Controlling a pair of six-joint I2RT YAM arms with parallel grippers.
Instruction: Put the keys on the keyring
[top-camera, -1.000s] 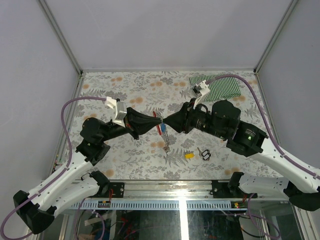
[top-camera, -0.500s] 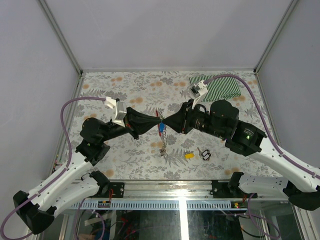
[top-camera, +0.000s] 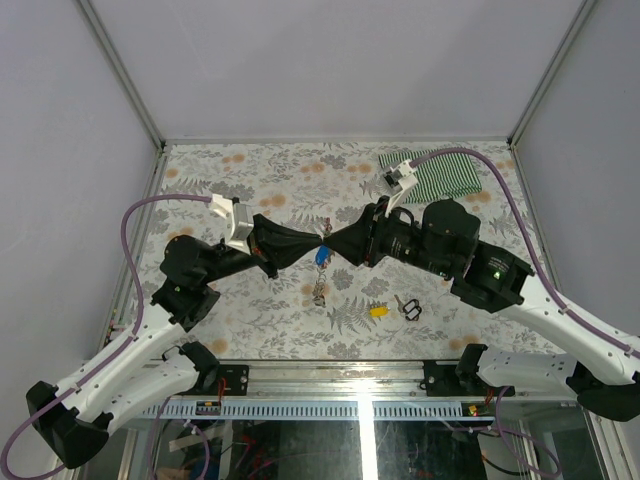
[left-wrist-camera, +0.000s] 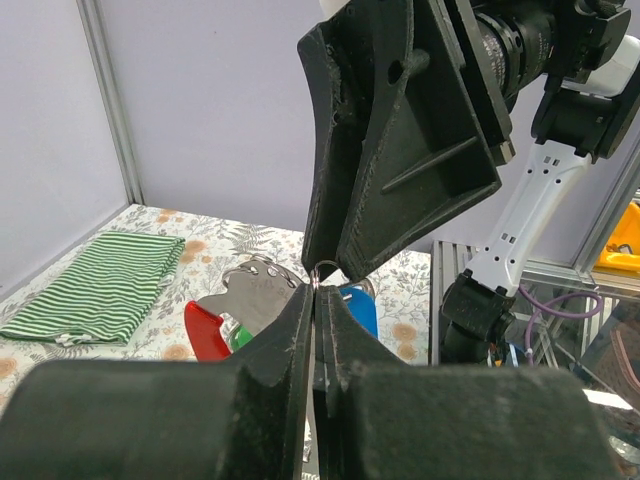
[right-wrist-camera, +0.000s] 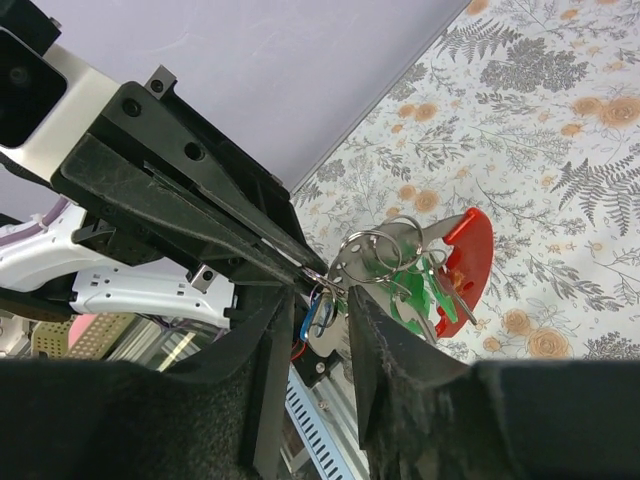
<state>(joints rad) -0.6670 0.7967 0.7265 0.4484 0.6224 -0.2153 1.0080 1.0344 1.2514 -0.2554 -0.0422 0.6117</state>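
two coloured keys sit in the bunch on the keyring (right-wrist-camera: 470, 250): one blue key (top-camera: 320, 257) and one green key (right-wrist-camera: 415, 300). the green one hangs beside the red clip. the bunch is up in the air between the two arms, over the middle of the table (top-camera: 250, 180), with the chain (top-camera: 319, 290) dangling below it.

left gripper (left-wrist-camera: 315, 292): fingers pressed together, pinching a small wire ring of the keyring at the very tips.
right gripper (right-wrist-camera: 318, 292): tip to tip with the left. its jaws stand partly apart with that ring and the blue key in the gap. i cannot tell whether they bear on anything.

step, my reading: working a key round the wire ring, most likely the blue one. the next move calls for the left to hold the ring steady while i nudge the key along the wire with the right. it is a fine push with little room.

count off the ring:
- one yellow key (top-camera: 378, 311), flat on the table nearer the arm bases and well apart from the bunch
- one silver piece (top-camera: 399, 302) near it, possibly a key, next to one black loop (top-camera: 411, 309); too small to say more
- one striped cloth (top-camera: 445, 172) at the far right corner
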